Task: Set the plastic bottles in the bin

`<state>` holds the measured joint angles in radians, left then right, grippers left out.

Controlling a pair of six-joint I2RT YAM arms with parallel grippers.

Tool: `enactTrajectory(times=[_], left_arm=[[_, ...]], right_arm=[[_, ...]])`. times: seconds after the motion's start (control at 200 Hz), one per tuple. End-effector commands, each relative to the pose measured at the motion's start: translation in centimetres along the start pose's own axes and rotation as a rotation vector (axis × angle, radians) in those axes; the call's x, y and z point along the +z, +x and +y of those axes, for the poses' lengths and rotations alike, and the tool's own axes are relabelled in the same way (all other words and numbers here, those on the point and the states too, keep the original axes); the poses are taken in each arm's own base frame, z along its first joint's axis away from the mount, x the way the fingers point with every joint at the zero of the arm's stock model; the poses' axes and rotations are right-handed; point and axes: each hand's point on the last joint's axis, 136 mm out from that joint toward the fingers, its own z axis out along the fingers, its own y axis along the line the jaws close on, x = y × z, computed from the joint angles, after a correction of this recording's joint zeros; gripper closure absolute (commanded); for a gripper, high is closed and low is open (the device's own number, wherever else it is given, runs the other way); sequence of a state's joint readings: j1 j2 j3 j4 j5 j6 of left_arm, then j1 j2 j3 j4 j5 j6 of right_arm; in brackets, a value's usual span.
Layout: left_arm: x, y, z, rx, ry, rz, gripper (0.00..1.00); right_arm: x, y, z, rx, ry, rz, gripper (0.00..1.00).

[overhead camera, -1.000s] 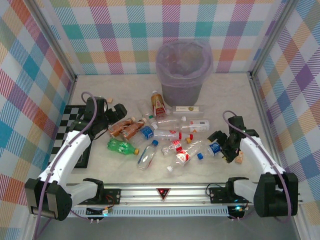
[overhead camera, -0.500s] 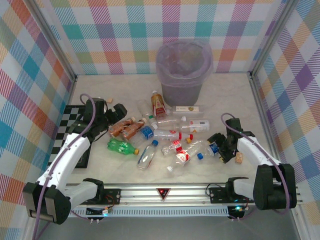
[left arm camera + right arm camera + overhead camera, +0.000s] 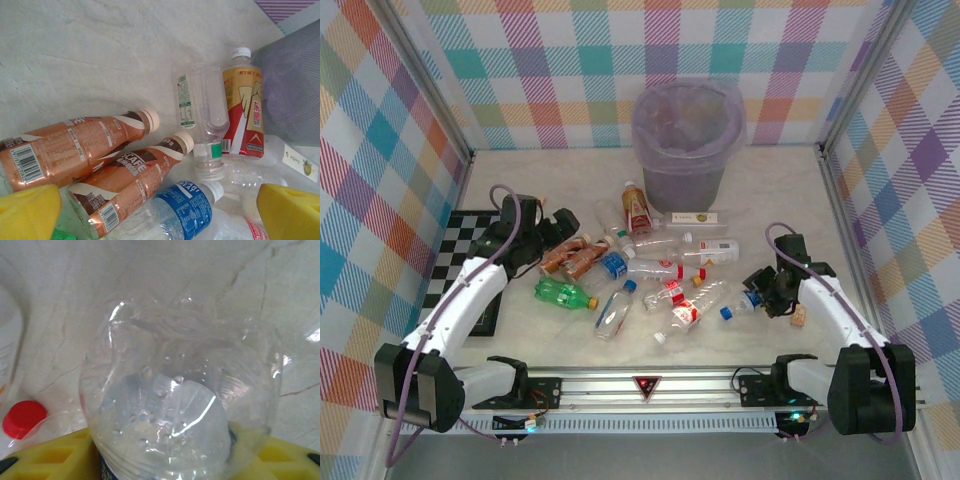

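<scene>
**Entry: bottle pick, right arm**

Right gripper (image 3: 757, 290) pinches a small clear bottle (image 3: 180, 405) lying on the table, well apart from the bin (image 3: 686, 165). Left gripper (image 3: 558, 232) is spread wide over the brown bottles (image 3: 85, 150). Next, I judge: lift, carry over the rim, release.

White arms (image 3: 470, 290) with black joints. A purple cable (image 3: 498, 188) loops behind the left gripper (image 3: 160, 212). Its finger pads (image 3: 27, 212) are yellow.

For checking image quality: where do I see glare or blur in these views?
Right wrist: the clear bottle sits very close, bright glints on its wall. Left wrist: sharp labels on the brown bottles, yellow fingers soft. Top external: even light, soft shadows.
</scene>
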<state>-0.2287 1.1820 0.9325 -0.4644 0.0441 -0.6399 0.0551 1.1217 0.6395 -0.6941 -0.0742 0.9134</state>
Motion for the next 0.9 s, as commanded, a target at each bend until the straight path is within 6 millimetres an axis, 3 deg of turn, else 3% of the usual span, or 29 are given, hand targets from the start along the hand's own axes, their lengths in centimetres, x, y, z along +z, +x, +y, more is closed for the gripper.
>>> enactTrajectory(times=[0.0, 0.25, 0.505, 0.685, 0.895], left_arm=[[0.4, -0.1, -0.8, -0.005, 0.024, 0.000, 0.00], [1.6, 0.0, -1.2, -0.001, 0.030, 0.029, 0.00], [1.1, 0.7, -0.1, 0.065, -0.045, 0.074, 0.00], [-0.8, 1.0, 1.2, 0.123, -0.115, 0.086, 0.00], [-3.4, 2.1, 3.1, 0.216, -0.210, 0.137, 0.00]], right_arm=[[-3.2, -1.3, 2.1, -0.078, -0.051, -0.073, 0.43], [-12.3, -5.3, 7.4, -0.280, -0.141, -0.301, 0.45], [-21.7, -8.8, 15.9, -0.452, -0.313, -0.481, 0.50], [-25.7, -10.2, 22.0, -0.522, -0.457, -0.532, 0.52], [-27.8, -10.6, 29.3, -0.609, -0.577, -0.552, 0.53]])
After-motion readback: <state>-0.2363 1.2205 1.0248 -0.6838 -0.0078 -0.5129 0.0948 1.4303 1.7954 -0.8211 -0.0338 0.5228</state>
